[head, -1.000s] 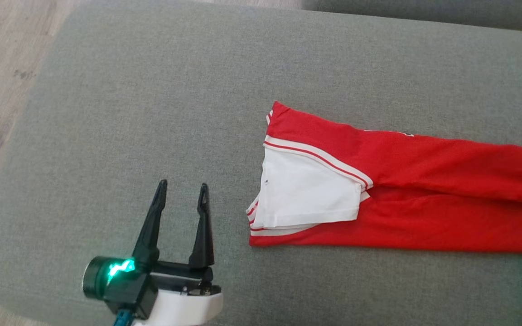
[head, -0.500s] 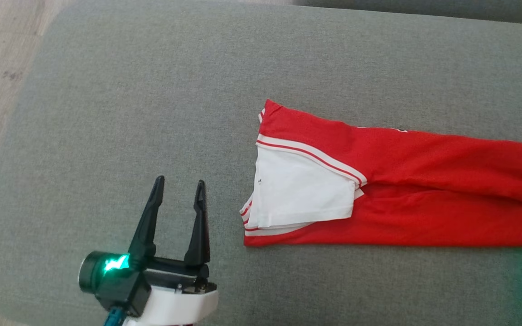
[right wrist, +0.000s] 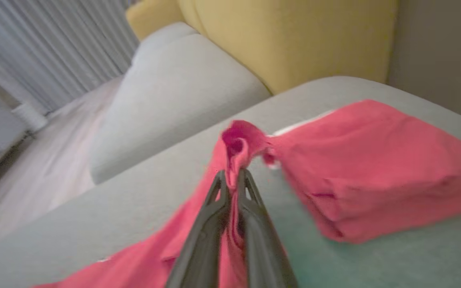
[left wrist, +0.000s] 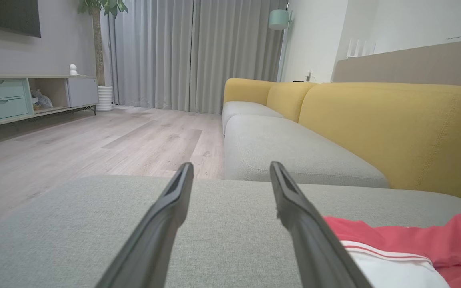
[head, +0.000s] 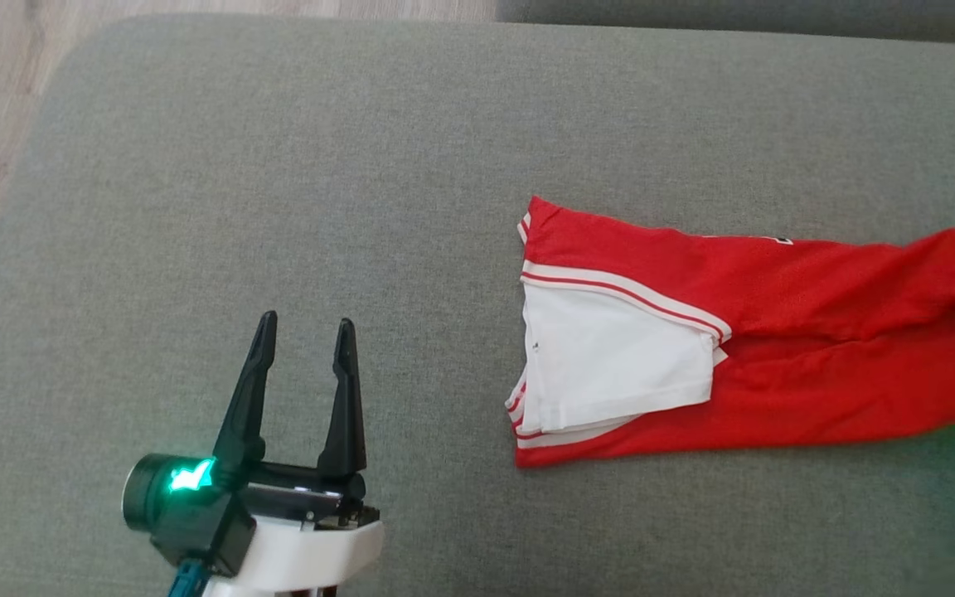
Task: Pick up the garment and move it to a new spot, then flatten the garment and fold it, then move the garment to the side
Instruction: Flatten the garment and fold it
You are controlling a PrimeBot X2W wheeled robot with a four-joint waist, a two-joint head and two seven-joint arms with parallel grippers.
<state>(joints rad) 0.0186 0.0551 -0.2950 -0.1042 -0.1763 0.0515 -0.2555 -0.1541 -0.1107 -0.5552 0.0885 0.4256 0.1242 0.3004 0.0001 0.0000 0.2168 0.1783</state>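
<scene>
The red-and-white garment lay as a long folded strip on the right side of the grey cushion, its middle bunched and pinched in the pressed-together right pincer. The left pincer hovered spread and empty over the cushion's near left part. The cloth looked light, soft and limp, so its white-trimmed end seemed the place for a second hold.
</scene>
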